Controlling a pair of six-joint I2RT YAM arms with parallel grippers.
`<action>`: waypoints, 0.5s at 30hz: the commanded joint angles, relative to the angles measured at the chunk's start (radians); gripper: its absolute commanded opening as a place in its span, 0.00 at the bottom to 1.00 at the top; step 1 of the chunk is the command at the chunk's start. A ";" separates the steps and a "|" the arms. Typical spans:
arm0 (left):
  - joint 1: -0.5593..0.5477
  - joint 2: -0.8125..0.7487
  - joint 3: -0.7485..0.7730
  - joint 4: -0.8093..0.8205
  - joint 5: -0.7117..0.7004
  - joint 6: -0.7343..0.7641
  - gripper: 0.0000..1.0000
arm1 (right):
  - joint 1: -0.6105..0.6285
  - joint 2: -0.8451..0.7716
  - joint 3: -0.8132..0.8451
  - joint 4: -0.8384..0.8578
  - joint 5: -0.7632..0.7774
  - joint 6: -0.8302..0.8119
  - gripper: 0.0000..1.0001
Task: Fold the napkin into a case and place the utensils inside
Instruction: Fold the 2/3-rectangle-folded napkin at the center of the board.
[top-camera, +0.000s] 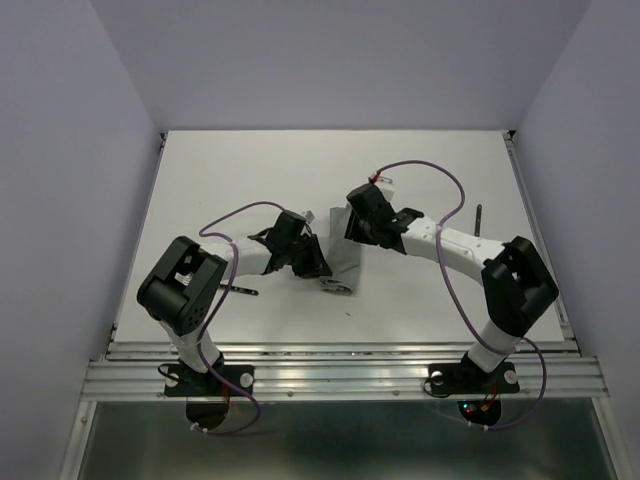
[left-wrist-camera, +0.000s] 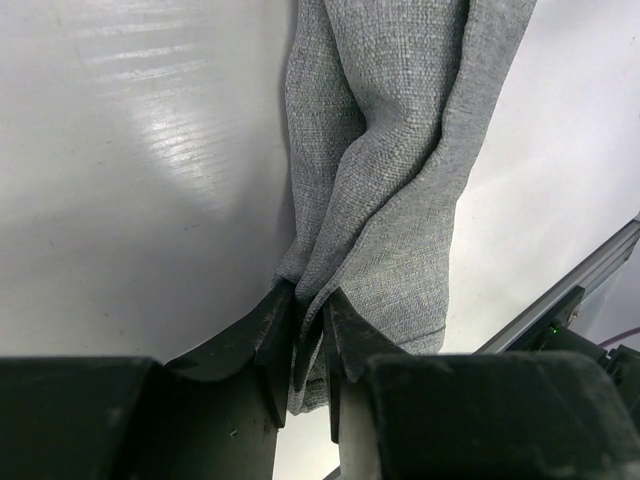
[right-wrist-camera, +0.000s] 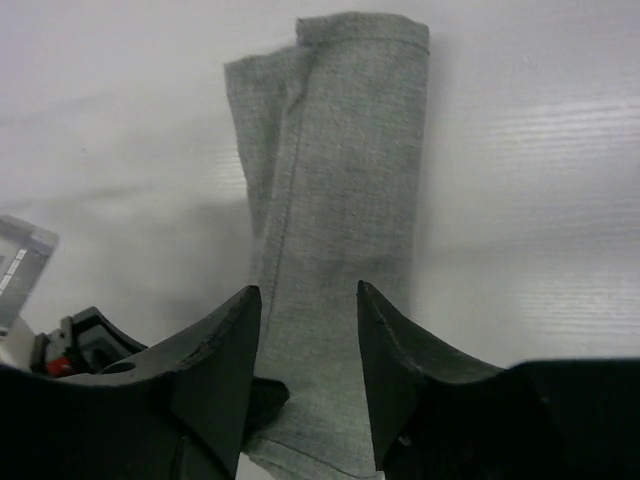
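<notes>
From above, the napkin (top-camera: 346, 262) lies mid-table (top-camera: 250, 180) as a narrow folded strip between the arms. One utensil (top-camera: 479, 218) lies well apart on the right and a likely second utensil (top-camera: 240, 291) beside the left arm. Left wrist view: the left fingers (left-wrist-camera: 265, 335) are pinched on bunched cloth folds. Right wrist view: the right fingers (right-wrist-camera: 215, 350) are spread open over the strip, holding nothing. The folding looks nearly finished; no utensil is inside yet.

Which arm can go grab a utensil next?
Probably the right. The right gripper is open and holding nothing, and a utensil lies near that arm. The left gripper is busy pinching the napkin.
</notes>
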 joint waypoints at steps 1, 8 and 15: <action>-0.004 -0.058 -0.012 -0.050 -0.001 0.032 0.29 | -0.001 -0.052 -0.086 0.049 0.011 0.034 0.36; -0.006 -0.074 0.006 -0.084 0.001 0.046 0.31 | -0.001 0.002 -0.110 0.066 -0.093 0.009 0.35; -0.014 -0.100 0.026 -0.119 -0.001 0.048 0.40 | 0.010 -0.018 -0.193 0.137 -0.215 0.009 0.17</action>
